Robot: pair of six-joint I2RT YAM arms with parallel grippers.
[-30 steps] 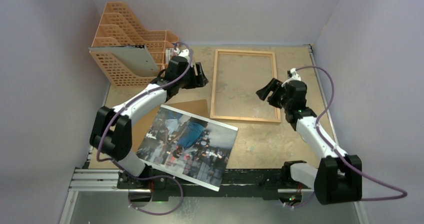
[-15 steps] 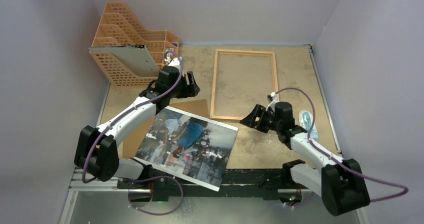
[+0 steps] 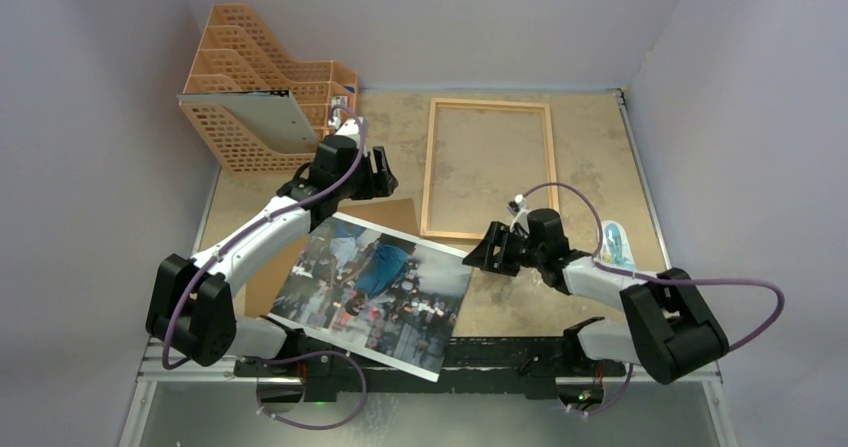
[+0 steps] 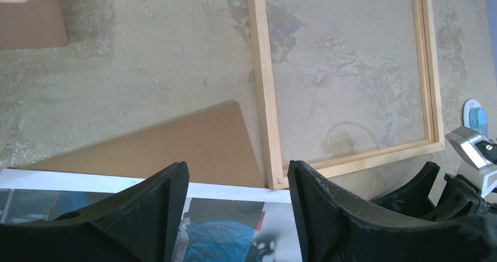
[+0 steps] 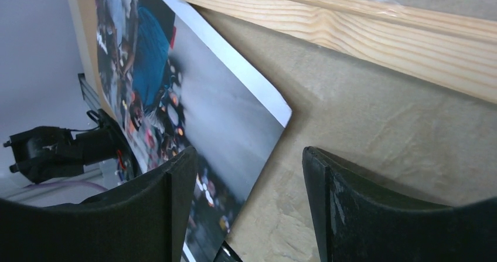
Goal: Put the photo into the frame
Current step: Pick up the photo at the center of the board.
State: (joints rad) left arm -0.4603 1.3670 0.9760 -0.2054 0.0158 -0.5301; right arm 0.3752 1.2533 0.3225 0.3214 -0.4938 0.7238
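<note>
The photo (image 3: pixel 375 292), a glossy street scene with a figure in blue, lies tilted at the table's near edge, partly over the brown backing panel (image 3: pixel 380 213). It also shows in the left wrist view (image 4: pixel 228 238) and the right wrist view (image 5: pixel 176 98). The light-wood frame (image 3: pixel 430 172) lies flat at centre back. My right gripper (image 3: pixel 482 252) is open, low at the photo's right corner by the frame's near rail (image 5: pixel 351 33). My left gripper (image 3: pixel 385 172) is open and empty above the backing panel (image 4: pixel 164 147), left of the frame (image 4: pixel 264 98).
An orange file rack (image 3: pixel 250 97) holding a grey sheet stands at back left. A small blue-and-white packet (image 3: pixel 613 244) lies by the right edge. Purple walls close in on three sides.
My right arm has swung down and left from beside the frame's right rail to the photo's right corner. My left gripper has drifted slightly left and nearer. The photo has not moved.
</note>
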